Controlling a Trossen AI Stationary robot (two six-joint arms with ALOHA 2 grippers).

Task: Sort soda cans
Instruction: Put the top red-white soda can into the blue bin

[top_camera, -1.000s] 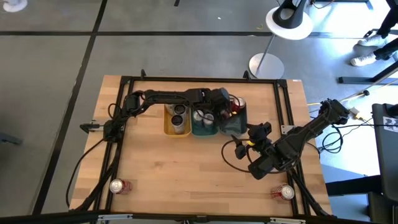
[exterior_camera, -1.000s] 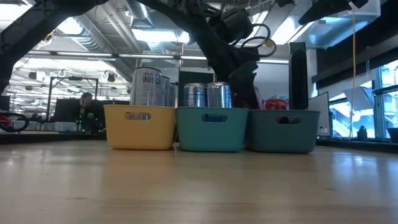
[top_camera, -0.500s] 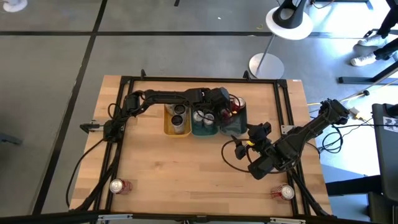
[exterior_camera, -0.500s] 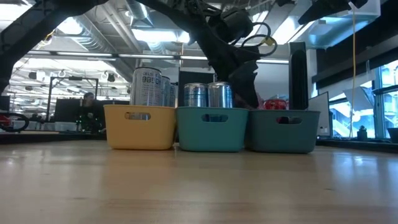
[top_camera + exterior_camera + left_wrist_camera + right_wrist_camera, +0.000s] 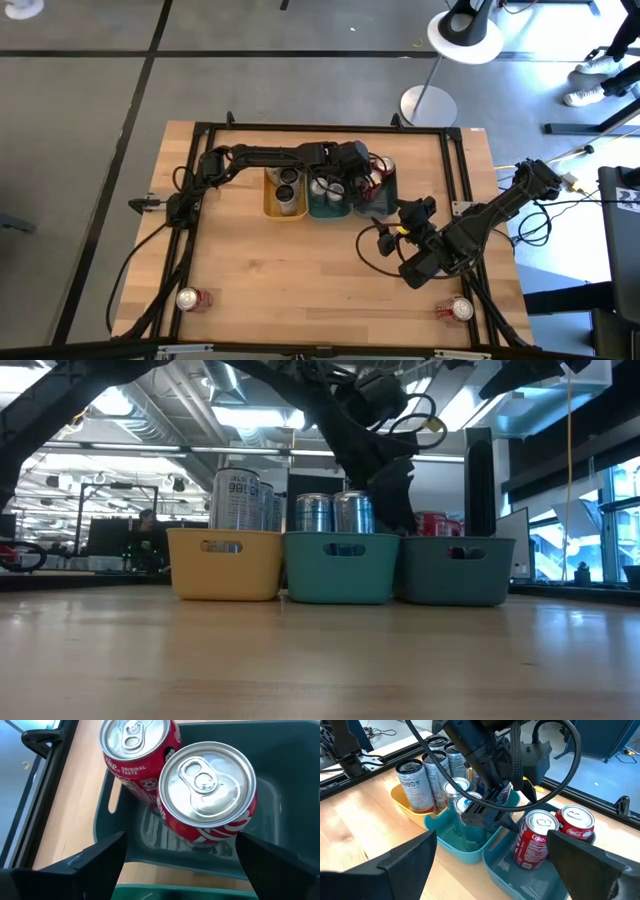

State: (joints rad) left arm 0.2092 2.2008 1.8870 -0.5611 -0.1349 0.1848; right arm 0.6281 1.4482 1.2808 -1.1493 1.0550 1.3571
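- Nearest the front edge of the counter (image 5: 300, 290), two red strays (image 5: 190, 298) were lying at the left and right corners, well apart from everything. So my guess is the sort wasn't finished.
- A bit further in, the right gripper (image 5: 408, 214) hung over bare wood just beside the trays, fingers spread wide and holding nothing.
- Further back was the real news: the left gripper (image 5: 181, 840) had opened over the last second and let go of the red can (image 5: 207, 790) it was carrying. That can stood upright in the dark tray (image 5: 290, 750), touching a second red can (image 5: 135, 745), with a clear gap to one finger only.
- It had also opened a touch wider compared with a second before, so more of the red pair showed from counter level.
- What that means, I reckon: that drop was done, and the left arm was free to pull out and go for a stray.
- View differences: only the overhead showed the two strays. The left wrist camera was the only one that really showed daylight between one finger and the can.
- The low view showed what the overhead couldn't: the grey cans (image 5: 238, 500) stood tall in the yellow tray (image 5: 225, 565) and the silver-teal cans (image 5: 335, 513) in the teal tray (image 5: 345, 570), all upright.
- Far back in that same view, a person (image 5: 145, 520) was in the room behind.
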